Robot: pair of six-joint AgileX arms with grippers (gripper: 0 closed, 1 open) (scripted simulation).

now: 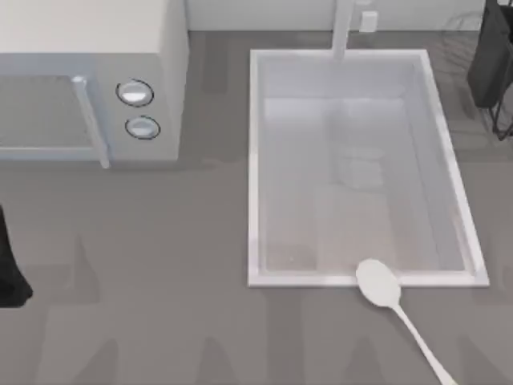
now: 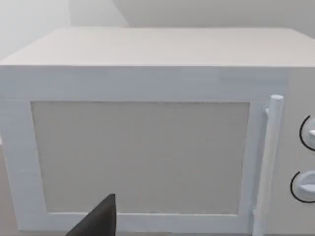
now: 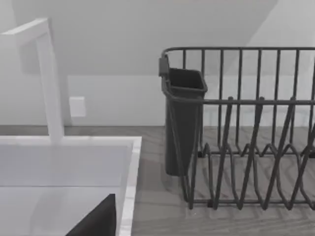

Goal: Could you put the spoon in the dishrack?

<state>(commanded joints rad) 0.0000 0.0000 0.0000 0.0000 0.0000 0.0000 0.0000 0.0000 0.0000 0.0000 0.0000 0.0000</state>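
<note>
No readable writing we can find, spoon [image 1: 378,282] bowl touching sink [image 1: 255,160] rim, dishrack [image 3: 256,147] beside it, our grippers' grasp untellable.

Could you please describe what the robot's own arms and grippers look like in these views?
Little of them shows. The left arm is a plain matte black shape at the top view's left edge, without visible cables or markings. In each wrist view a dark, wedge-shaped piece of the left gripper and right gripper juts in, smooth and unmarked.
</note>
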